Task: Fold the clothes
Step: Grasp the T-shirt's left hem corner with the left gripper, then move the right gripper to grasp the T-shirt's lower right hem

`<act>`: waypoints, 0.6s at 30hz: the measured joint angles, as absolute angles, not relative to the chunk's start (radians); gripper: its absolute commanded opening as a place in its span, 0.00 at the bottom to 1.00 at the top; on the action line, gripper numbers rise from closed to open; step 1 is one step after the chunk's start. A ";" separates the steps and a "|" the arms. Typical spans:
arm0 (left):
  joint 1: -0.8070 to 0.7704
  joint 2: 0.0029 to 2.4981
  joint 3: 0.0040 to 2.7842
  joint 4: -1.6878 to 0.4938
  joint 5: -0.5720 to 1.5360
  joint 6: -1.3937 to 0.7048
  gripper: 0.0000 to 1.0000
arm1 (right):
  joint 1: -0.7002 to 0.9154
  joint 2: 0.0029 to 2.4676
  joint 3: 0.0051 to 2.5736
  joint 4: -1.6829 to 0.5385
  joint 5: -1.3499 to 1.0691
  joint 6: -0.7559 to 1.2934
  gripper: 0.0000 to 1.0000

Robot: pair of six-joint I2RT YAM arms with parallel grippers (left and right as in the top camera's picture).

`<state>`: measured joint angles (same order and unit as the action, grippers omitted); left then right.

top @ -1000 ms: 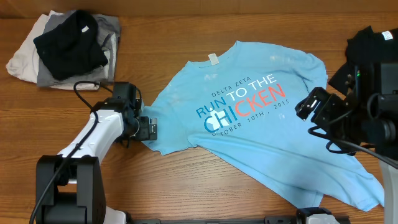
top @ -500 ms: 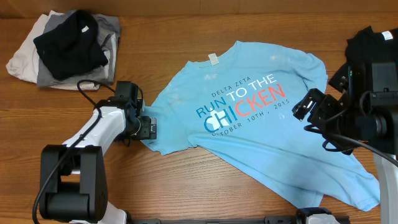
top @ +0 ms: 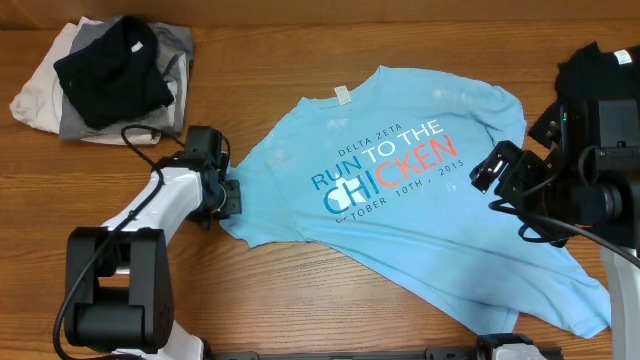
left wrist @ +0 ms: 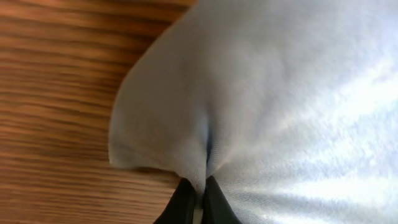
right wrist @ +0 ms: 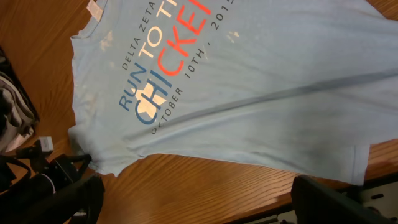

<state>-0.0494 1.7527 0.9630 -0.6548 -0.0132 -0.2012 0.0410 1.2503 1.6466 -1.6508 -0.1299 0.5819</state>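
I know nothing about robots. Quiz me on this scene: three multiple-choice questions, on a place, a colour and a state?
1. Where does the pile of clothes lie in the overhead view?
A) lower right
B) upper left
C) centre

2. What colour is the spread T-shirt?
A) light blue
B) red
C) green

3. How is the left gripper?
A) wide open
B) holding a cup
C) shut on the T-shirt

Answers:
1. B: it sits top left.
2. A: the fabric is pale blue.
3. C: the left wrist view shows it pinching cloth.
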 measured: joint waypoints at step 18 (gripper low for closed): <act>0.435 1.758 0.975 -0.750 -0.040 -0.403 0.04 | 0.041 1.433 1.505 -1.279 -0.157 0.553 0.99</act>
<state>0.4355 1.7584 0.9752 -0.7498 -0.0402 -0.4030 0.0410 1.4334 1.5051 -1.2793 -0.1570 0.5526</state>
